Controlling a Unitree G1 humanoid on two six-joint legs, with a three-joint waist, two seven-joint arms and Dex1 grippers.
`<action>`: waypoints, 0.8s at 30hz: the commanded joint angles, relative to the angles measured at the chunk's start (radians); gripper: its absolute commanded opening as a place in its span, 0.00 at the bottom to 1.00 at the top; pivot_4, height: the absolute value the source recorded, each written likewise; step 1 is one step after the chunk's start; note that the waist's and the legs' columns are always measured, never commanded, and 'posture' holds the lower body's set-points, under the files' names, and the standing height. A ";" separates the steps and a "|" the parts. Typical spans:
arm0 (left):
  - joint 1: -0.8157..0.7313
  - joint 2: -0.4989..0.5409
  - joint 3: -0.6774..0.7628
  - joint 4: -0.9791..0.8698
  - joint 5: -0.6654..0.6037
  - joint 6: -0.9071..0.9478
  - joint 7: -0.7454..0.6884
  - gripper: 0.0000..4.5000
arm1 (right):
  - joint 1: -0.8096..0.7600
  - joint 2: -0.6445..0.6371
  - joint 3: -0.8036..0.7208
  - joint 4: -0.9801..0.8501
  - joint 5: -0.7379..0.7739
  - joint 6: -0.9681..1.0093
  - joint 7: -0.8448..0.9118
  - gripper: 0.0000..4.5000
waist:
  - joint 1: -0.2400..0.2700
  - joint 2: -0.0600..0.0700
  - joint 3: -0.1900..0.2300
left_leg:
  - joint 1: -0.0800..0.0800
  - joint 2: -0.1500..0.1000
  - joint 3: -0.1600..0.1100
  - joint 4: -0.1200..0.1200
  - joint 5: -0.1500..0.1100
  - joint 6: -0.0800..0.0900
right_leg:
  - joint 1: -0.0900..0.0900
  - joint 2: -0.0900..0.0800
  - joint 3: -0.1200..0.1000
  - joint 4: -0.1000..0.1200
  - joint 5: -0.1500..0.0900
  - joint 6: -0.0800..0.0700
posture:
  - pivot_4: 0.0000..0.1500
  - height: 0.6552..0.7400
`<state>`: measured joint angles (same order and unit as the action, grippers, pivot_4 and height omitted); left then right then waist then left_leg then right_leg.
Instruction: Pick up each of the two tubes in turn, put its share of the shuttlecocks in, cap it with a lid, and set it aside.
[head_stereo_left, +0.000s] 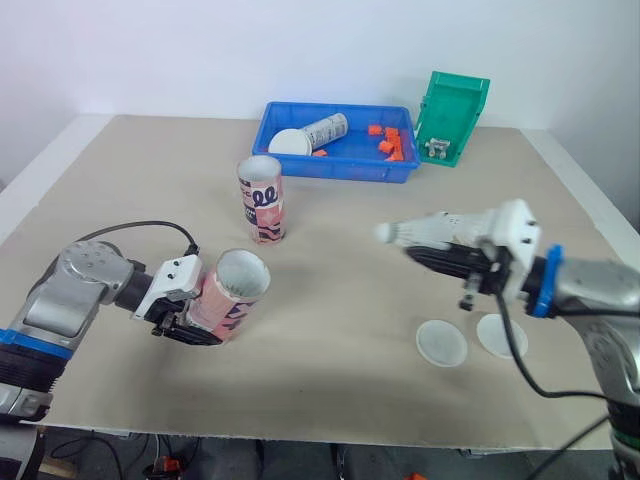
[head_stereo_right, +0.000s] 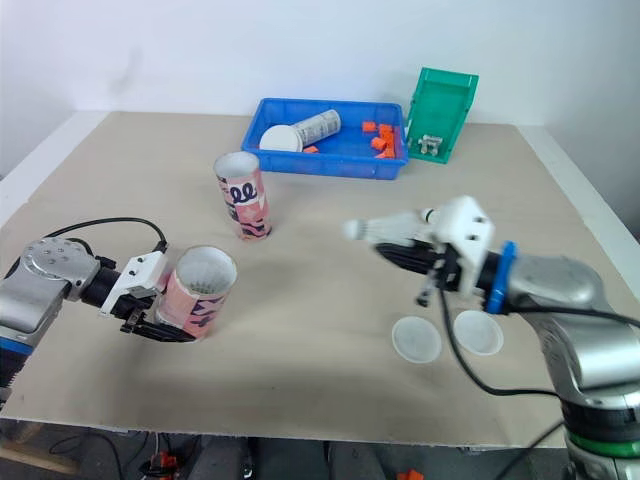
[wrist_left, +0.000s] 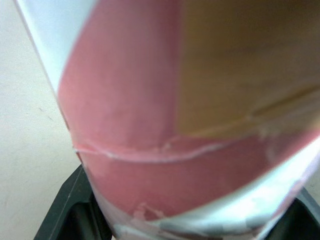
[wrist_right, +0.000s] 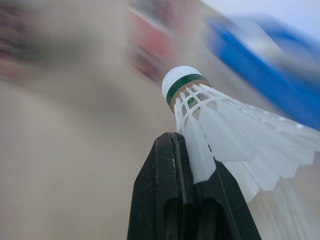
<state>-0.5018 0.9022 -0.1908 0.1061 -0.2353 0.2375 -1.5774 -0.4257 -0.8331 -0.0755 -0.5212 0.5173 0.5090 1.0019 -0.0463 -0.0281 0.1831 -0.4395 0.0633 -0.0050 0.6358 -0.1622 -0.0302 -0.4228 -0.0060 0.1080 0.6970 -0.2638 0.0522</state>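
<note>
My left gripper (head_stereo_left: 195, 322) is shut on a pink and white tube (head_stereo_left: 232, 292), held tilted just above the table at front left with its open mouth facing up and right. From close in, the left wrist view shows the tube's wall (wrist_left: 150, 125). A second pink tube (head_stereo_left: 262, 198) stands upright behind it, open at the top. My right gripper (head_stereo_left: 440, 258) is shut on a white shuttlecock (head_stereo_left: 425, 231) by its feather skirt, cork pointing left, in the air right of centre. The cork has a green band (wrist_right: 182, 82). Two white lids (head_stereo_left: 441, 342) (head_stereo_left: 497, 335) lie flat below the right gripper.
A blue tray (head_stereo_left: 340, 172) at the back holds a lying can, a white lid and orange pieces. A green bin (head_stereo_left: 455, 105) stands tilted to its right. Bare table lies between the two grippers.
</note>
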 joint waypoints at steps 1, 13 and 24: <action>-0.014 -0.004 -0.008 0.007 0.007 -0.002 -0.002 0.62 | -0.189 0.022 0.185 0.041 -0.102 -0.093 0.098 0.01 | 0.000 -0.001 0.000 | 0.000 0.000 0.000 0.000 0.000 0.000 | 0.000 0.000 0.000 0.000 -0.001 0.000 | 1.00 0.57; -0.003 0.004 0.007 -0.014 0.001 0.010 0.013 0.62 | -0.629 0.266 0.524 0.368 -0.355 -0.404 0.321 0.01 | 0.004 0.000 0.001 | -0.005 0.001 -0.001 -0.002 -0.001 -0.001 | -0.004 0.000 -0.003 0.002 -0.004 0.002 | 1.00 0.57; -0.006 0.006 0.009 -0.014 0.003 0.013 0.014 0.62 | -0.745 0.392 0.479 0.494 -0.287 -0.370 0.400 0.75 | 0.002 0.000 0.001 | -0.004 0.002 -0.001 -0.001 0.000 -0.001 | -0.004 0.001 -0.004 0.002 -0.003 -0.002 | 1.00 0.57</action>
<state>-0.5081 0.8943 -0.1890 0.1009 -0.2377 0.2468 -1.5689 -1.1362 -0.4439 0.4616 -0.0233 0.1851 0.1170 1.3908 -0.0447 -0.0285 0.1837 -0.4436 0.0651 -0.0058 0.6349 -0.1624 -0.0312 -0.4263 -0.0054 0.1039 0.6994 -0.2670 0.0501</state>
